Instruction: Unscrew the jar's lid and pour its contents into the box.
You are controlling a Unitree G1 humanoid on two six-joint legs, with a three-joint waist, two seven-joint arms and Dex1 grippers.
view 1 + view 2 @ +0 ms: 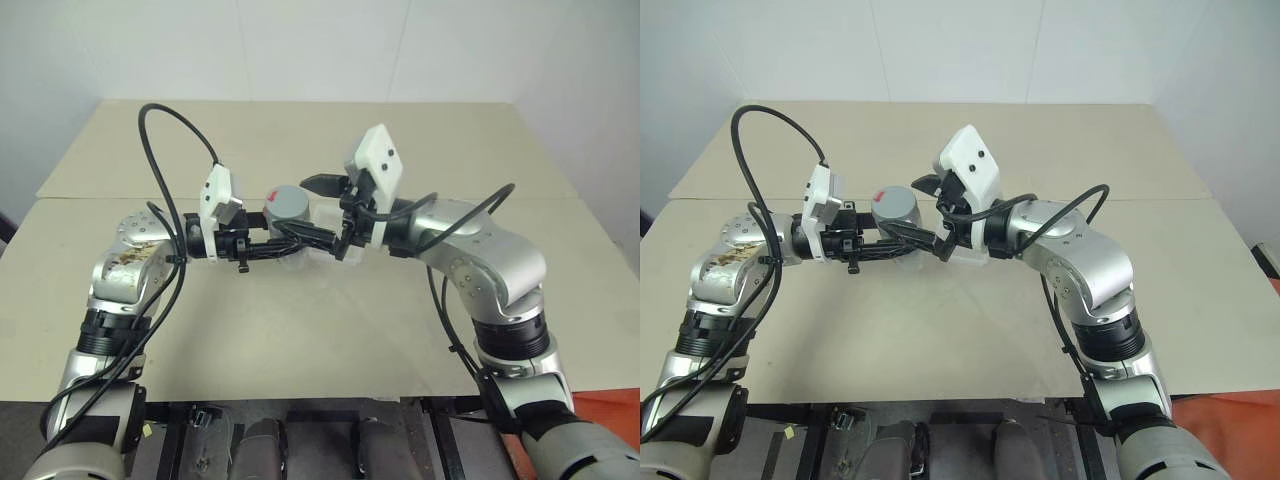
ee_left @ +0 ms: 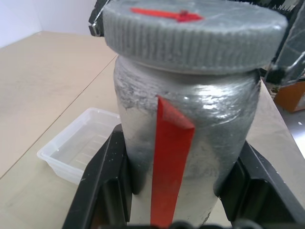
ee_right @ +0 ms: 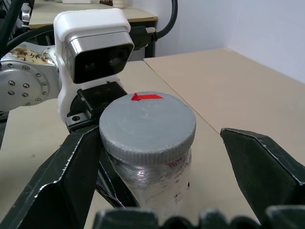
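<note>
**Lid sits between the spread right fingers, jar upright in the left hand's pinch**

Nearest the robot, the left hand (image 1: 285, 240) reaches across to 3 o'clock and pinches the body of the small silvery cylindrical jar with a red vertical stripe (image 2: 183, 157), its black fingers (image 2: 102, 186) pressed against both sides. The jar is held above the beige worktop (image 1: 320, 330), long axis upright, with the ribbed round grey lid with a red mark (image 3: 147, 125) on top, not yet off.

The right hand (image 3: 157, 167) comes in from about 4 o'clock of the jar and is the arm placed for the twist. Its fingers stand spread wide, one on each side of the lid and apart from it, so closing them on the rim looks like the coming move.

Farther off, the left wrist view shows the shallow clear plastic box (image 2: 64, 152) on the worktop beyond the jar; in the head views the arms mostly cover it. The right wrist view gives the lid's top and the gaps beside it. The contents are hidden inside the jar.
</note>
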